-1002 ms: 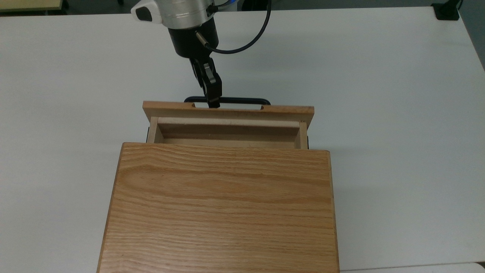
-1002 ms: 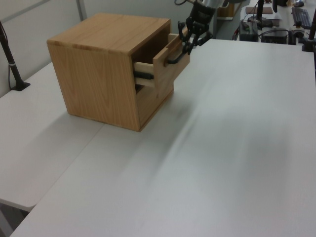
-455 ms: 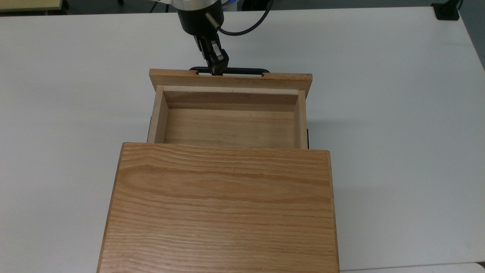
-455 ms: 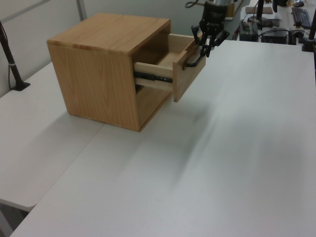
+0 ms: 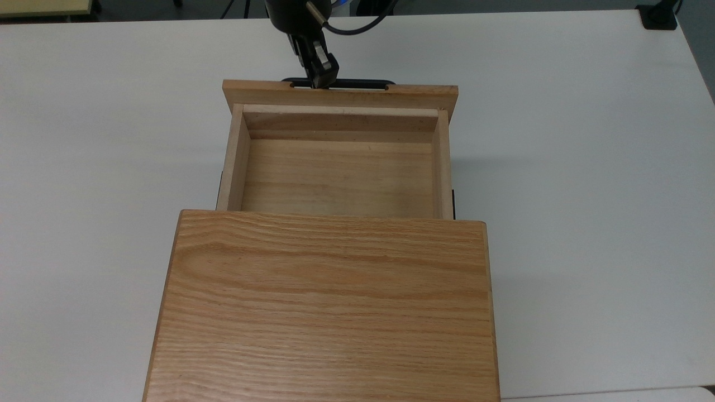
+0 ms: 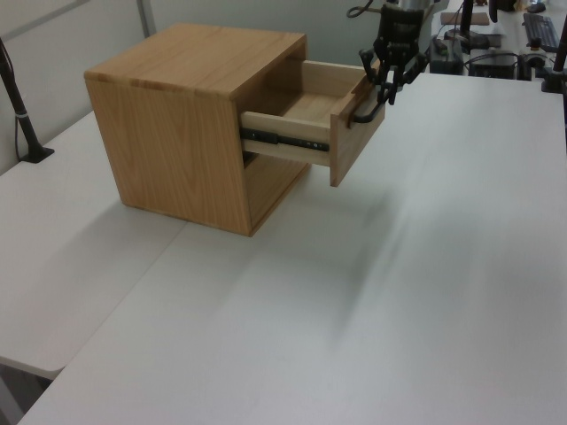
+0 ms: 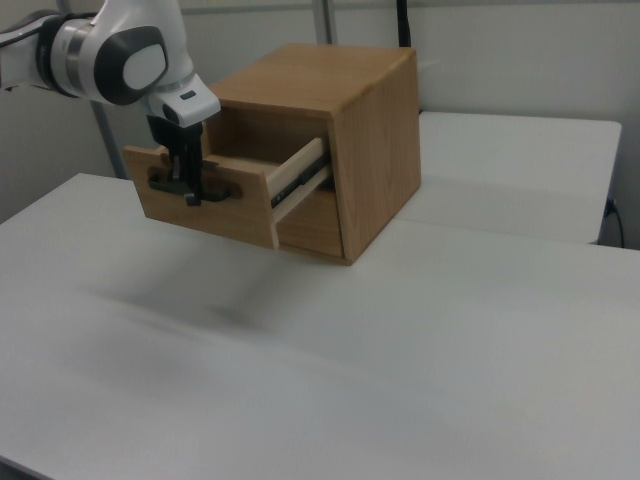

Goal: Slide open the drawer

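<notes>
Since the earlier frame, the drawer (image 5: pixel 339 173) has slid farther out of the cabinet (image 5: pixel 327 307), and the pincer (image 5: pixel 318 75) has moved away from the cabinet with it. Drawer position: extended well clear of the cabinet front, interior floor exposed, side slide rail (image 6: pixel 283 138) visible. Pincer state: fingers closed on the black bar handle (image 5: pixel 357 84), at the drawer's front panel (image 7: pixel 200 200), toward the top view's left of the handle's centre. Cabinet position: resting on the white table (image 5: pixel 586 195).
</notes>
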`<state>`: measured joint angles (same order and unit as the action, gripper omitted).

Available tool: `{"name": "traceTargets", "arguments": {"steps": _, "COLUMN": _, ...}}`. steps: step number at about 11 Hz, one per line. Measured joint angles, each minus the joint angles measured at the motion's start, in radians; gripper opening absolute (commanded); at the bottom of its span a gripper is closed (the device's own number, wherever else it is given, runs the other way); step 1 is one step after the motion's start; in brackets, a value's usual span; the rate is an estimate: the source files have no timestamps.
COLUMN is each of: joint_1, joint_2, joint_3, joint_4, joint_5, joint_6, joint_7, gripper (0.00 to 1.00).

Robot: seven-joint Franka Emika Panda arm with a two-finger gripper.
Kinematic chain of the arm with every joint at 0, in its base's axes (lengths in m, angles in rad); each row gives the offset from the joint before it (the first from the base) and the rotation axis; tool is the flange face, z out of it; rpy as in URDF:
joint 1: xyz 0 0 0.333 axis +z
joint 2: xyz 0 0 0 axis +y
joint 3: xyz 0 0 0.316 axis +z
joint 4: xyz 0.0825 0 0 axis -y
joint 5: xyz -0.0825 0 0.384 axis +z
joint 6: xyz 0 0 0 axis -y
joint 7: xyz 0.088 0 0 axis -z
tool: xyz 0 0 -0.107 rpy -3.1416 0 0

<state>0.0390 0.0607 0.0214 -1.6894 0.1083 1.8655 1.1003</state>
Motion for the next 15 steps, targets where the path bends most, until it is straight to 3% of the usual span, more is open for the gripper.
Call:
{"name": "traceTargets", "arguments": {"steps": 1, "joint_1": -0.002, "joint_2": -0.014, "joint_3": 0.006, "joint_4": -0.016, "joint_5": -0.003, "joint_6": 0.0, "joint_7": 0.0, "gripper": 0.29}}
{"name": "traceTargets", "arguments": {"steps": 2, "joint_1": -0.011, "joint_2": -0.028, "joint_3": 0.018, "joint_4": -0.034, "joint_5": -0.006, "joint_6": 0.0, "joint_7": -0.003, "gripper": 0.44}}
{"name": "traceTargets", "arguments": {"steps": 4, "joint_1": -0.024, "joint_2": -0.051, "joint_3": 0.041, "joint_4": -0.061, "joint_5": -0.007, "joint_6": -0.003, "joint_7": -0.037, "gripper": 0.84}}
{"name": "traceTargets", "arguments": {"steps": 5, "joint_1": -0.023, "joint_2": -0.061, "joint_3": 0.054, "joint_4": -0.077, "joint_5": -0.007, "joint_6": -0.007, "joint_7": -0.04, "gripper": 1.0}}
{"name": "traceTargets", "arguments": {"steps": 12, "joint_1": -0.039, "joint_2": -0.1, "joint_3": 0.061, "joint_4": -0.07, "joint_5": -0.007, "joint_6": -0.009, "joint_7": -0.058, "gripper": 1.0}}
{"name": "traceTargets", "arguments": {"steps": 15, "joint_1": -0.041, "joint_2": -0.15, "joint_3": 0.054, "joint_4": -0.045, "joint_5": -0.007, "joint_6": -0.047, "joint_7": -0.24, "gripper": 1.0}}
